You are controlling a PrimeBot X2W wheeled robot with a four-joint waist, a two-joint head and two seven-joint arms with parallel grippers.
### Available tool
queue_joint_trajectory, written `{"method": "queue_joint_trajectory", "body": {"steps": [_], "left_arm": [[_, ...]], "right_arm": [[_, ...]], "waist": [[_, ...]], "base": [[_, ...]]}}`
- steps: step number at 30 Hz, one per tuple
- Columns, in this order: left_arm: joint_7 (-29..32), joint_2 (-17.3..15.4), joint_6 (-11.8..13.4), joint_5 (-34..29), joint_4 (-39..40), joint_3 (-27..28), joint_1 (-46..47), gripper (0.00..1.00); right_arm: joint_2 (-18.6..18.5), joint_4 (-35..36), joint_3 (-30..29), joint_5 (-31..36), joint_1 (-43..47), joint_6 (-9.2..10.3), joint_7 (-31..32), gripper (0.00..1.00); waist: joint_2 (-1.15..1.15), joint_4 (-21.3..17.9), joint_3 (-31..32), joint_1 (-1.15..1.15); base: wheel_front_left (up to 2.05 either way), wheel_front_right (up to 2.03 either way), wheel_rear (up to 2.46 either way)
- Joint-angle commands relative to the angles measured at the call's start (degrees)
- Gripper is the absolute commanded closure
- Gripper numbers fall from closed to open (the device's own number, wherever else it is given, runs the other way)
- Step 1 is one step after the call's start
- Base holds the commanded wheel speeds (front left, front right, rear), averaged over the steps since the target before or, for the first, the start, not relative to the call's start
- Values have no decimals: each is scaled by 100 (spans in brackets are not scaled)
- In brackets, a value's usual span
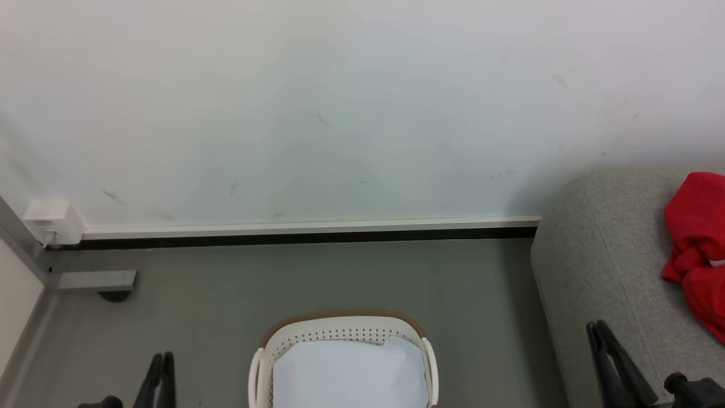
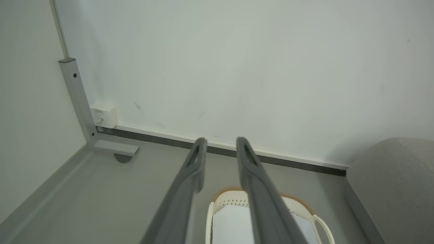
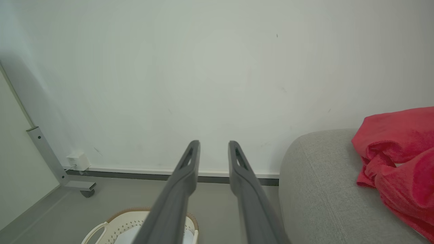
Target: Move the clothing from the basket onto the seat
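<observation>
Basket (image 1: pixel 345 328) on the floor below me, white sheet (image 1: pixel 351 374) lining it as far as I can see (near half cut off), red clothing (image 1: pixel 699 249) heaped on the grey seat (image 1: pixel 600 255), left tool (image 2: pixel 220 144) and right tool (image 3: pixel 213 145) both released, fingers parted.

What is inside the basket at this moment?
A white sheet lies inside the basket. Whatever lies under the sheet is covered, and the basket's near part is cut off.
</observation>
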State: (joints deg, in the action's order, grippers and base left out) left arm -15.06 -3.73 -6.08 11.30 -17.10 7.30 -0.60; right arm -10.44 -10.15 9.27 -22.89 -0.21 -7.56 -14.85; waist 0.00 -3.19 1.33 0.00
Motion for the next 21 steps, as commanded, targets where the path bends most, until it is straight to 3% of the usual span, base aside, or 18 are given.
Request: {"method": "queue_joint_trajectory", "body": {"steps": [1,21], "left_arm": [[22,5,-1,42,-30,13,12,100],[555,19,-37,2032,61,-4,192,100]], "right_arm": [[7,-15,-4,-42,9,0,14,100],[141,-99,-334,-1802,-156,2,485,100]], "waist": [[0,1,-1,0],[0,50,-24,0]], "base": [[0,0,0],[0,0,0]]}}
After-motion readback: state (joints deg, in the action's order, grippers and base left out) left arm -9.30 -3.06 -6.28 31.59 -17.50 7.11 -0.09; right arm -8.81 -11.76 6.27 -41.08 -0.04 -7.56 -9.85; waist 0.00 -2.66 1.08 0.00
